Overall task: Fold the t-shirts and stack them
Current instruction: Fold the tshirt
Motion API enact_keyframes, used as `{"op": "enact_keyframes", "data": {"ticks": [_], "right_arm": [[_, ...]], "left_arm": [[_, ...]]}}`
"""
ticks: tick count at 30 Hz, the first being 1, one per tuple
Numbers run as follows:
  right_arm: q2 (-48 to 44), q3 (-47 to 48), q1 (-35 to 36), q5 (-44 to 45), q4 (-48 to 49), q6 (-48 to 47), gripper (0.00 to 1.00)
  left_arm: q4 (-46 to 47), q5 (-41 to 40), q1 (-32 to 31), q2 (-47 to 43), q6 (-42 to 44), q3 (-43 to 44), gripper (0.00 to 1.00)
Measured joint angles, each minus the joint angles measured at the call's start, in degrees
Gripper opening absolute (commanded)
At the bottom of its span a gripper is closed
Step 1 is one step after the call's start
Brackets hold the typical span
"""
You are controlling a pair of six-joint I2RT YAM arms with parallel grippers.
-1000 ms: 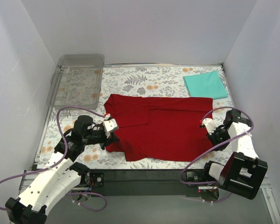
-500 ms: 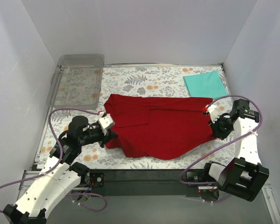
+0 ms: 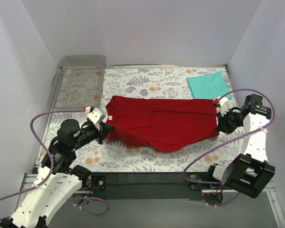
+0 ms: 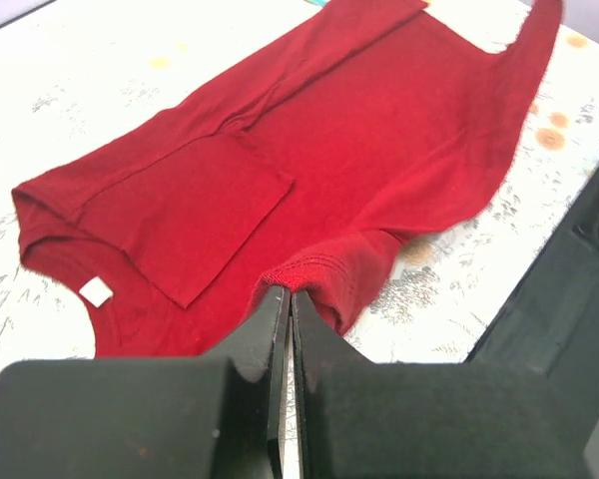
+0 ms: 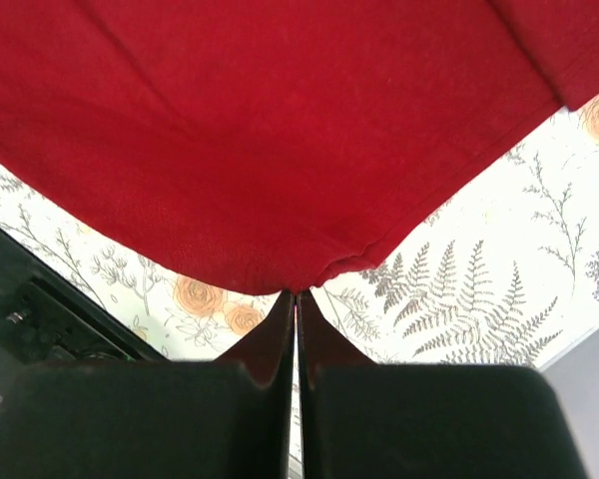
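At the far left corner of the floral mat [image 3: 147, 84] stands a clear plastic tray [image 3: 78, 80]; nearer, the left gripper [image 4: 285, 296] has its fingers pressed together on a hemmed corner of the dark red t-shirt [image 3: 161, 123]; that shirt spreads across the middle of the mat, its collar and white label [image 4: 97, 291] toward the left, a flap folded over its front; its near edge runs in a curve between the two grips; at the shirt's right end the right gripper [image 5: 296, 296] pinches another corner of the red cloth; the teal t-shirt [image 3: 209, 86] lies folded flat in the far right corner, just beside the red one's far right corner.
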Motion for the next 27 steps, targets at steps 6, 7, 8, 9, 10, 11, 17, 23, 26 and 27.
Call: {"op": "enact_keyframes", "data": {"ticks": [6,7,8,9,10,11,17,23,26,27], "right_arm": [[4.5,3.2,-2.1,-3.8,0.2,1.4,0.01],[5.4,3.7,-2.5,-4.3,0.3,1.6,0.01],[6.4,4.2,-2.9,-4.9,0.3,1.7,0.01],[7.4,4.7,-3.1,-5.4,0.4,1.9,0.01],[8.5,5.0,-3.3,-5.9,0.6,2.1,0.01],[9.6,5.2,-3.4,-6.4,0.9,2.4,0.01],[15.7,5.4,-4.3,-8.1,3.6,4.8,0.01],[17.5,6.4,-5.9,-9.0,6.8,7.3,0.01],[17.9,7.8,-7.1,-9.6,8.2,8.2,0.01],[18.1,8.2,-7.3,-9.8,8.5,8.6,0.01]], "left_arm": [[0.0,-4.0,0.0,1.5,-2.4,0.0,0.00],[0.0,-4.7,0.0,1.9,-2.9,0.0,0.00],[0.0,-5.4,0.0,2.4,-3.3,0.0,0.00],[0.0,-6.1,0.0,2.8,-3.8,0.0,0.00],[0.0,-6.8,0.0,3.1,-4.1,0.0,0.00],[0.0,-7.6,0.0,3.4,-4.5,0.0,0.00],[0.1,-12.0,0.0,5.1,-6.8,0.0,0.00],[2.0,-15.0,0.0,8.8,-7.7,0.1,0.00],[2.9,-16.2,0.0,11.0,-7.7,0.1,0.00],[3.1,-16.4,0.0,11.5,-7.7,0.1,0.00]]}}
